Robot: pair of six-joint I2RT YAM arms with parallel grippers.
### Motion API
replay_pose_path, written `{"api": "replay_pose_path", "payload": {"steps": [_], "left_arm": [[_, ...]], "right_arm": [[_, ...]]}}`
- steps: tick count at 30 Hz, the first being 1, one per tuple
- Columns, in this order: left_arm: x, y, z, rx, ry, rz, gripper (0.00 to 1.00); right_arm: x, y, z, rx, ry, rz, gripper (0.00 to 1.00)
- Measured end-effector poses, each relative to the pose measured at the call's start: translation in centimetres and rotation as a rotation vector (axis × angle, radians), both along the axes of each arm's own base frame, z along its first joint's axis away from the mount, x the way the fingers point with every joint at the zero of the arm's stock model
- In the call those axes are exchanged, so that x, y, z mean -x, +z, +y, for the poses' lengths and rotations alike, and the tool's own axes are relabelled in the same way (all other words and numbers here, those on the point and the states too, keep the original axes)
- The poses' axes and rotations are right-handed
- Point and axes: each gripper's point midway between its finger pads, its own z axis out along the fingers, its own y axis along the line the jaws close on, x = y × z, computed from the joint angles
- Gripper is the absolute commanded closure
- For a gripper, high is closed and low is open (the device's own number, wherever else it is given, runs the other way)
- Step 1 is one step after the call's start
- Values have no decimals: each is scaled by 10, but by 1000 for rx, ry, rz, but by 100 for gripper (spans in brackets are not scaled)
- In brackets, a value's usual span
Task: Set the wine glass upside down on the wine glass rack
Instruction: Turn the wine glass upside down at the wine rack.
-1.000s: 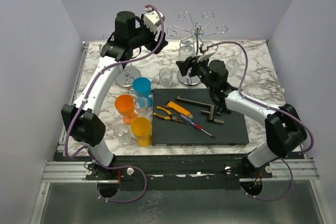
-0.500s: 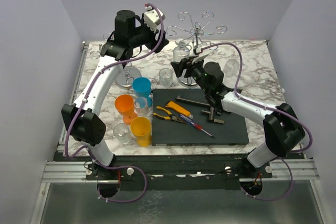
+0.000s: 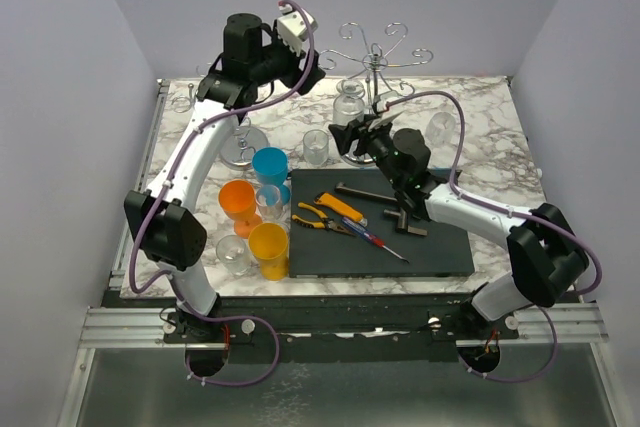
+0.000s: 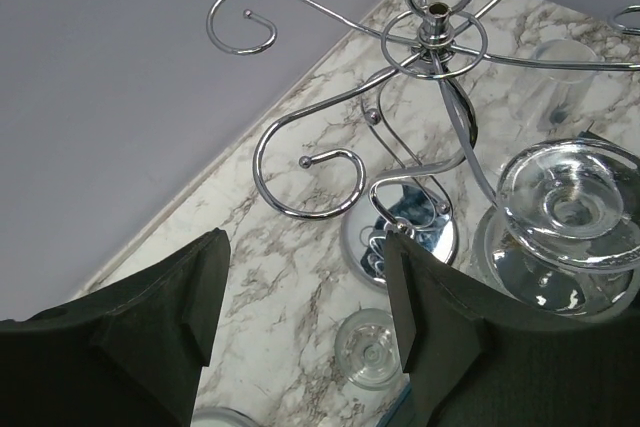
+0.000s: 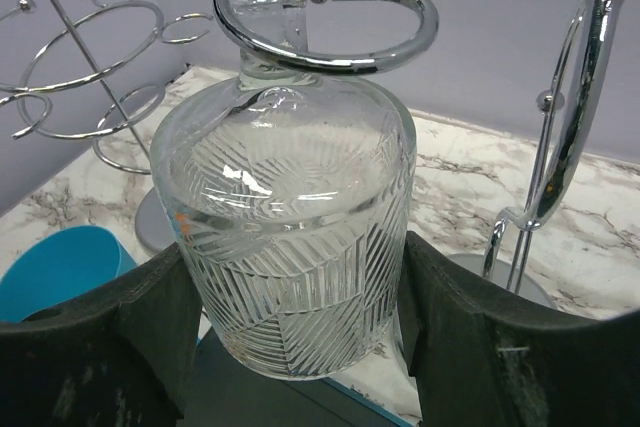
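The wine glass (image 5: pixel 290 247) is upside down, a cut-pattern clear bowl with its stem caught in a curled hook (image 5: pixel 330 22) of the chrome wine glass rack (image 3: pixel 375 52). My right gripper (image 5: pixel 295 277) is shut on the bowl, a finger (image 5: pixel 150 327) pressing on each side. From above, the glass (image 3: pixel 348 102) hangs just left of the rack's post, with the right gripper (image 3: pixel 348 130) under it. In the left wrist view its round foot (image 4: pixel 570 207) rests on the hook. My left gripper (image 4: pixel 305 292) is open and empty, about level with the rack's top and left of it (image 3: pixel 315 72).
A second chrome rack (image 3: pixel 243 145) stands at the left. Blue (image 3: pixel 270 165), orange (image 3: pixel 238 199) and yellow (image 3: pixel 268 245) cups and clear glasses (image 3: pixel 315 145) crowd the left half. A black mat (image 3: pixel 440 247) holds pliers (image 3: pixel 330 212) and a screwdriver (image 3: pixel 375 242). Another glass (image 3: pixel 438 127) stands at the right.
My right gripper has shifted a little left and nearer with the glass. The left wrist has risen slightly and moved toward the rack's top.
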Motion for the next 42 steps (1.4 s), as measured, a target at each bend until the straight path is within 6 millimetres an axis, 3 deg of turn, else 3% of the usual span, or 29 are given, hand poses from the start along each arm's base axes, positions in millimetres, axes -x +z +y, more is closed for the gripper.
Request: {"api": "replay_pose_path", "payload": {"steps": [10,16,20,30,42], "left_arm": [[-12,-2,-6,-1,21,1,33],[-12,-4,-7,-2,28,6,33],[-13,-3,-7,-2,31,5,33],[-18,3,-11,17,46,12,35],[-26,-8,-12,11,66,35,37]], "right_arm": [[10,-1,-11,-18,-21,-20,99],[10,0,-15,-53,-45,-22,92],[10,1,-16,-79,-59,-22,99],[9,-1,-13,-59,-49,-50,99],[-1,-1,-10,41,-49,-118,99]]}}
